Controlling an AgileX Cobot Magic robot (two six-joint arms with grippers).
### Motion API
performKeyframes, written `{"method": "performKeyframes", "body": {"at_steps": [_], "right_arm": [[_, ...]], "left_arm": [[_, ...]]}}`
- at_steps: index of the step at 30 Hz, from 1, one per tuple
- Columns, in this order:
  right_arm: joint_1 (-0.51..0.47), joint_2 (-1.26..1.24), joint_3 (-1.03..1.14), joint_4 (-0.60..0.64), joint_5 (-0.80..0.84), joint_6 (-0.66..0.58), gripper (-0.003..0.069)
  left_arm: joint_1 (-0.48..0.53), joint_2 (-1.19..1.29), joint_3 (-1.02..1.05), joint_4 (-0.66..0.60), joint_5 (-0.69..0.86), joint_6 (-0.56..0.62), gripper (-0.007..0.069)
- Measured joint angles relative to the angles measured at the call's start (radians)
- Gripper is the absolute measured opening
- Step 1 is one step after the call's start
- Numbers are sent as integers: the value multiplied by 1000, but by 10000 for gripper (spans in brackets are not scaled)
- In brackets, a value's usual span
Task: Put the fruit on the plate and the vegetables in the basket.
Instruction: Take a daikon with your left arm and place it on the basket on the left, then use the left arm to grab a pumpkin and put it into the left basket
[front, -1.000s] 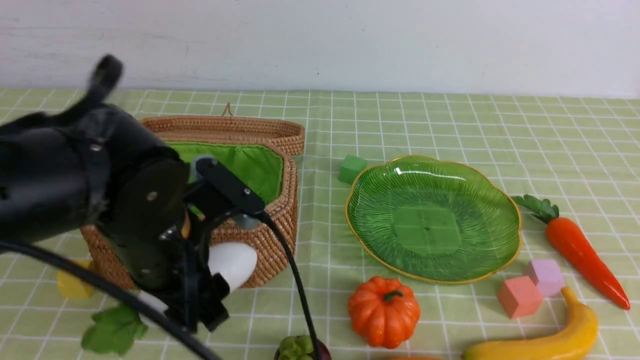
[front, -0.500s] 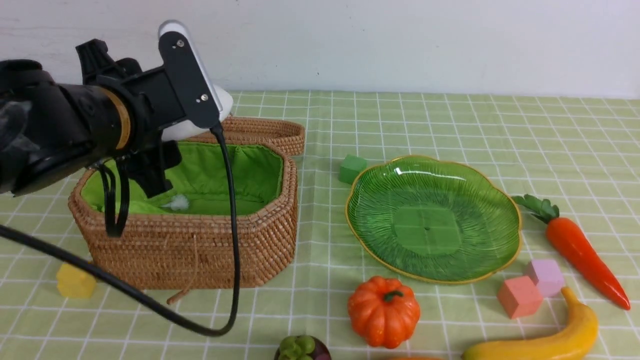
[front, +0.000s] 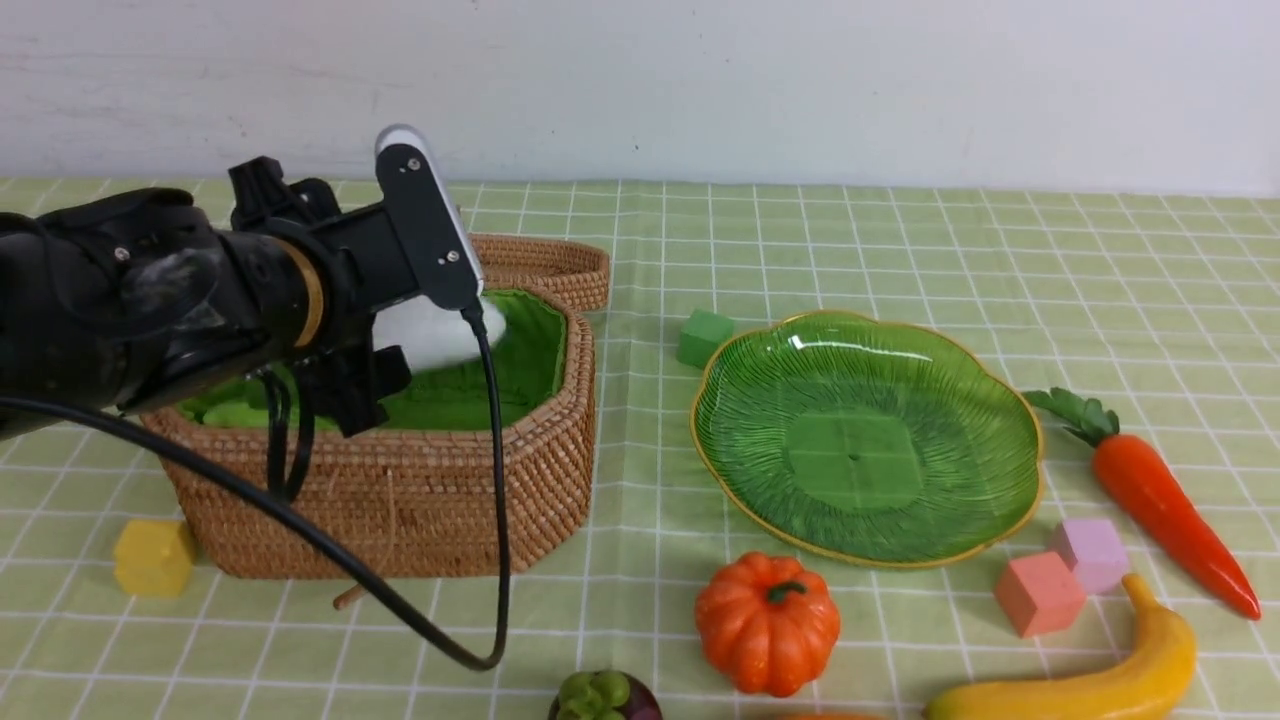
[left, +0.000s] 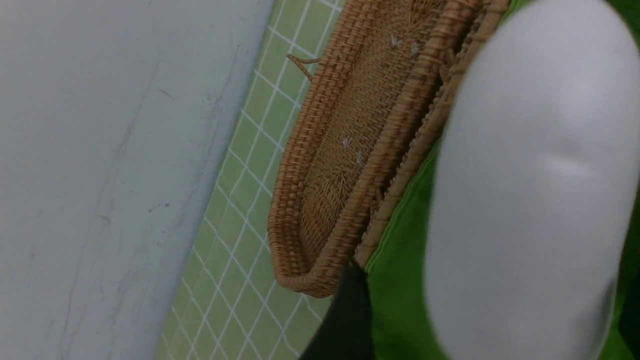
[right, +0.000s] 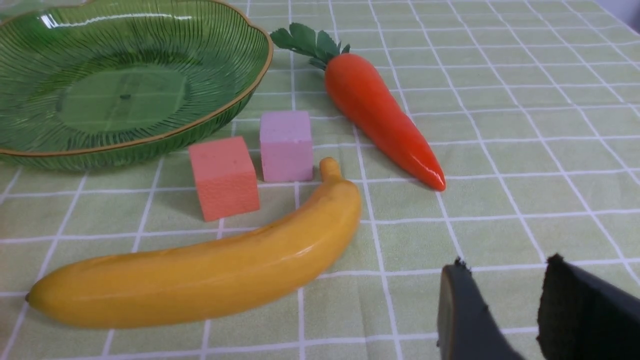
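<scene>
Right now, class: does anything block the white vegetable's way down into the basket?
Nothing visible does. The white vegetable hangs over the green lining of the basket, and the lid lies open behind it.

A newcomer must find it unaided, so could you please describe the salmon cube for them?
Find the green plate right of the basket. Between its near right edge and the banana sit two cubes side by side. Yours is the salmon cube, nearer the robot and left of the lilac cube.
</scene>
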Motion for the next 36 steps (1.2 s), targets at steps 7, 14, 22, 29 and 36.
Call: {"method": "performKeyframes", "body": {"at_steps": [7, 14, 22, 29, 36], "right_arm": [[0, 0, 0, 0, 0, 0, 241], [0, 0, 0, 0, 0, 0, 241], [0, 0, 0, 0, 0, 0, 241], [0, 0, 0, 0, 0, 0, 241], [0, 0, 0, 0, 0, 0, 241]], "left_arm": [[0, -19, 0, -37, 64, -105, 635], [0, -158, 0, -357, 244, -381, 459], [1, -196, 0, -1003, 638, -303, 190], [-82, -91, -98, -1343, 723, 64, 286], [-310, 143, -419, -1166, 717, -37, 485]]}}
